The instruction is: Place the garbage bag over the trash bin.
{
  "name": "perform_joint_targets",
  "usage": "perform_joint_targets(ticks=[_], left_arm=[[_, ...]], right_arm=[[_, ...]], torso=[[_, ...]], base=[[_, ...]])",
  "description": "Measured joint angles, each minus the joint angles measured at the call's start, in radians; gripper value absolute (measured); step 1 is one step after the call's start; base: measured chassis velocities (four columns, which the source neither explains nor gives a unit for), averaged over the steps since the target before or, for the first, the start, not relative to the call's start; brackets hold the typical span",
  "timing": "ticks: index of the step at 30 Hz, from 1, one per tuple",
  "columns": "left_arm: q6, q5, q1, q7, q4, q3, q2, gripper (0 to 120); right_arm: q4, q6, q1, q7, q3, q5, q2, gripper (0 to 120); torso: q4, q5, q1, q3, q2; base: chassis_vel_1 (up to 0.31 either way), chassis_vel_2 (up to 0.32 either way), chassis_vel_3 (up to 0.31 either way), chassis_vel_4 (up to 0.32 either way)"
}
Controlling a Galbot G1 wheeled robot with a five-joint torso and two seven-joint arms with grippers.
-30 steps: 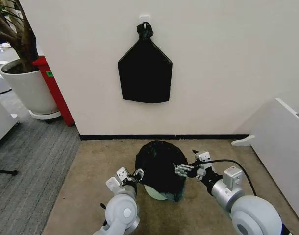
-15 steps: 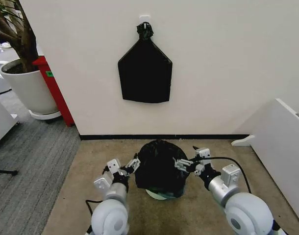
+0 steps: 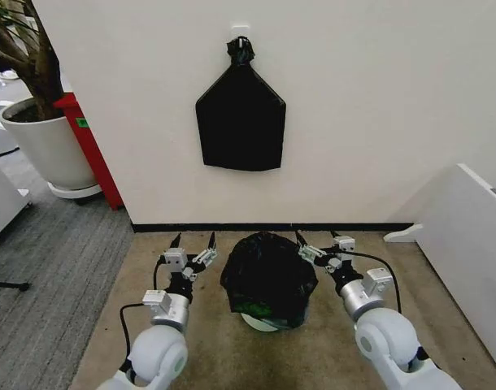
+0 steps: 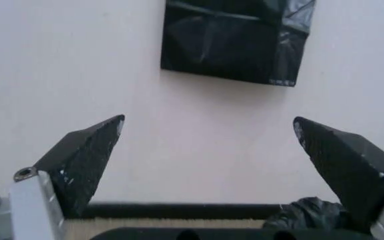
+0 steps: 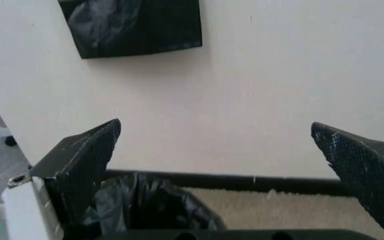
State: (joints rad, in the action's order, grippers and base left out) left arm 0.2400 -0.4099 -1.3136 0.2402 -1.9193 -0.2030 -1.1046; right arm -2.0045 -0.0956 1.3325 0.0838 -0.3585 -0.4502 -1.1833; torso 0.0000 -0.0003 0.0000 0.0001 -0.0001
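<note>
Bag draped over the bin, both grippers clear of it.

Low in the middle of my head view, the garbage bag [image 3: 268, 277] covers the trash bin [image 3: 260, 322], whose cream base peeks out under it; I can't see inside. My left gripper [image 3: 193, 243] hangs just left of the bag, my right gripper [image 3: 315, 237] at its upper right edge, both spread wide and empty. A bag bundle [image 3: 241, 118] hangs on the wall [image 3: 378, 106] above.

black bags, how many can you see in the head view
2. The garbage bag is draped over the trash bin on the floor between the two open hands; a flat black bag bundle hangs on the wall above. None looks hidden.
</note>
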Motion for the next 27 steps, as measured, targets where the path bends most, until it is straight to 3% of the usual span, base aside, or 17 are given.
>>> perform_joint_targets(ticks=[5,11,27], left_arm=[[0.078,-0.004,0.023,-0.047,0.061,-0.028,0.028,100],[0.118,-0.024,0.041,-0.062,0.111,-0.049,0.017,100],[0.128,-0.023,0.042,-0.063,0.140,-0.068,-0.010,100]], right_arm=[[0.037,0.098,-0.012,-0.053,-0.008,0.016,0.002,100],[0.077,0.162,-0.024,-0.068,-0.009,0.057,-0.009,100],[0.097,0.177,-0.024,-0.054,-0.021,0.072,-0.017,100]], torso=[[0.0001,0.0001,0.000,0.000,0.000],[0.0001,0.0003,0.000,0.000,0.000],[0.0000,0.0003,0.000,0.000,0.000]], base=[[0.000,0.000,0.000,0.000],[0.000,0.000,0.000,0.000],[0.000,0.000,0.000,0.000]])
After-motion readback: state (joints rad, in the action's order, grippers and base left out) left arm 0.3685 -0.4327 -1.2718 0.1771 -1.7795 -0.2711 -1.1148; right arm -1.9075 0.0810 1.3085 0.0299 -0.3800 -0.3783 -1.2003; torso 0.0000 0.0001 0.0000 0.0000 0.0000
